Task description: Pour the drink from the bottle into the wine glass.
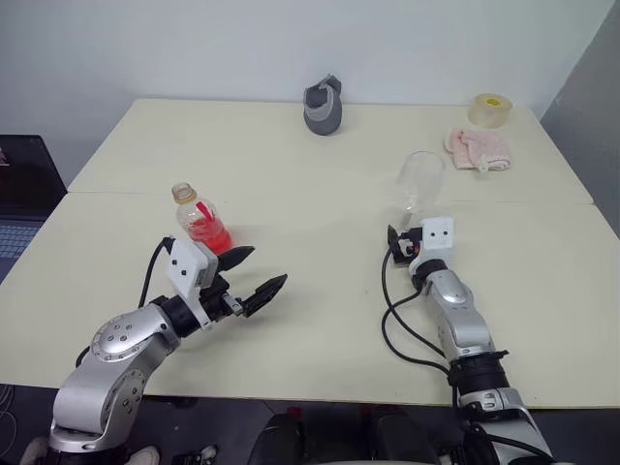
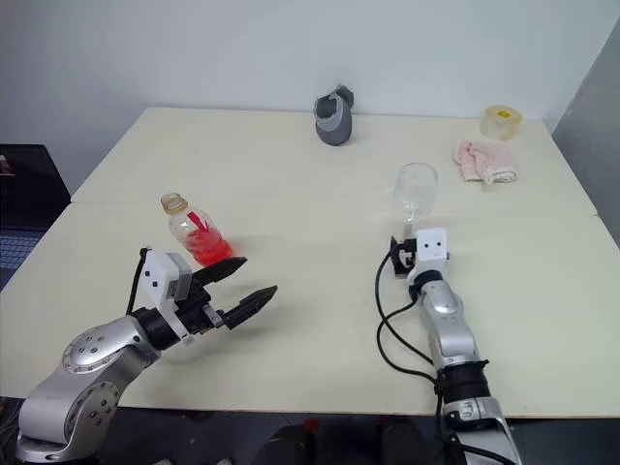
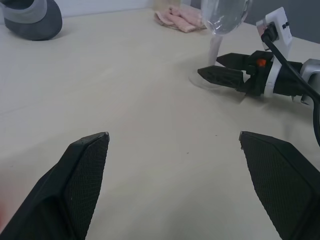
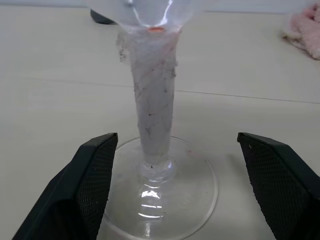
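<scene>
We see the wine glass (image 4: 152, 100) standing upright right of centre in the head views, its stem rising between the two black fingers of the right gripper (image 4: 172, 185). In the right wrist view the stem sits nearer one finger than the other, with clear table showing on both sides, so neither pad touches it; the round foot lies on the table between the fingertips. The jaws stand wide apart and hold nothing. A faint trace of red sits at the bottom of the bowl, and the stem looks smudged.

The bottle (image 1: 199, 221) stands upright in the left-centre of the head views, with the drink (image 1: 209, 232), bright red, filling its lower part and a yellowish ring round its mouth. It stands just behind the left gripper (image 1: 257, 276), whose upper finger lies close beside the bottle's base; we cannot tell whether they touch. That gripper's jaws are also spread fully, empty, and point toward the middle of the table rather than at the bottle. In the left wrist view we see bare table between its fingers, and the glass with the right gripper at its foot in the upper right.

The table (image 1: 291, 165) is pale cream with a seam running across it. At the top centre of the head views sits a grey cup-shaped object (image 1: 323, 107); at the upper right, a roll of tape (image 1: 490, 108) and, just below it, a crumpled pink cloth (image 1: 477, 148).
</scene>
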`<act>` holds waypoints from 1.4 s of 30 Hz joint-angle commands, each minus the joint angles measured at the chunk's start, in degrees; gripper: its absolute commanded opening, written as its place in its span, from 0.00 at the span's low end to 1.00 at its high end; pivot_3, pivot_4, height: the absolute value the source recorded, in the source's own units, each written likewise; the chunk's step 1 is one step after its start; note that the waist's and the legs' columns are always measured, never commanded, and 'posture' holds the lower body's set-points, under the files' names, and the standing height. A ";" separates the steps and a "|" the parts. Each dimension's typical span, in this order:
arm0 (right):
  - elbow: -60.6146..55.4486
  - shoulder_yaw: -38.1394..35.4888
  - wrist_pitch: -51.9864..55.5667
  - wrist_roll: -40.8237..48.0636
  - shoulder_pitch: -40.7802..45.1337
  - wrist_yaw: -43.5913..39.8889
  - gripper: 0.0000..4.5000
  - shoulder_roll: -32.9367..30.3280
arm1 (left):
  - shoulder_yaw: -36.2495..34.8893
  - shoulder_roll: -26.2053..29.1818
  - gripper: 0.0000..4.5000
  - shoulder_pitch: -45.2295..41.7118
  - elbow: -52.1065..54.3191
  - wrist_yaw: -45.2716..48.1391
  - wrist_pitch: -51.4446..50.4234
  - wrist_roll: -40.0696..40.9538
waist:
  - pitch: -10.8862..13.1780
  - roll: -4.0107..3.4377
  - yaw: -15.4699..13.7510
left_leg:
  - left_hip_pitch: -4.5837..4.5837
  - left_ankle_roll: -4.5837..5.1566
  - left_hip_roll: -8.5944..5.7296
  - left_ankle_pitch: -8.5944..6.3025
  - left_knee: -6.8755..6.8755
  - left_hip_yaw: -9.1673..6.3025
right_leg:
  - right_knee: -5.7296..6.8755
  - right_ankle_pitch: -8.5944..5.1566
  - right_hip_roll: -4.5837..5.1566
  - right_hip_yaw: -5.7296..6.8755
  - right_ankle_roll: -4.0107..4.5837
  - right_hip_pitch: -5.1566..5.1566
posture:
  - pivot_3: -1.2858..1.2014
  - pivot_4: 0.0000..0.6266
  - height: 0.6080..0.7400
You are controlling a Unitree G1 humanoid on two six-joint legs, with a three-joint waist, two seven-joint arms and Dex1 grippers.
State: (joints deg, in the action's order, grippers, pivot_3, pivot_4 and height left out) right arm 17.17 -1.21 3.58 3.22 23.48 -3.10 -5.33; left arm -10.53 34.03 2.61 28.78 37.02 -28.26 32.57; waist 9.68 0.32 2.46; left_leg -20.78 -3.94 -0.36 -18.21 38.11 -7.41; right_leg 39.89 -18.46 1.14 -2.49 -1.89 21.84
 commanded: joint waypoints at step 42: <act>9.47 11.04 -11.44 1.69 9.46 -27.67 0.03 4.92 | -14.45 -2.55 1.00 24.27 16.25 -5.89 -1.49 7.28 | 0.01 -0.01 0.71 | -0.02 0.02 0.09 0.04 -0.10 -0.08 | 0.04 0.03 0.04 -0.06 0.07 0.10 | 0.52 0.24 1.00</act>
State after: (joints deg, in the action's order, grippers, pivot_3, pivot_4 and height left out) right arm 25.88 9.38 -5.36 5.49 31.37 -30.45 -1.17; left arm -22.99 31.84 26.50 42.70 32.12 -30.39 39.23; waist 9.69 0.31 3.16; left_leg -20.80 -3.91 -0.30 -18.17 38.02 -7.48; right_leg 39.94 -18.43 1.17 -2.54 -1.81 21.94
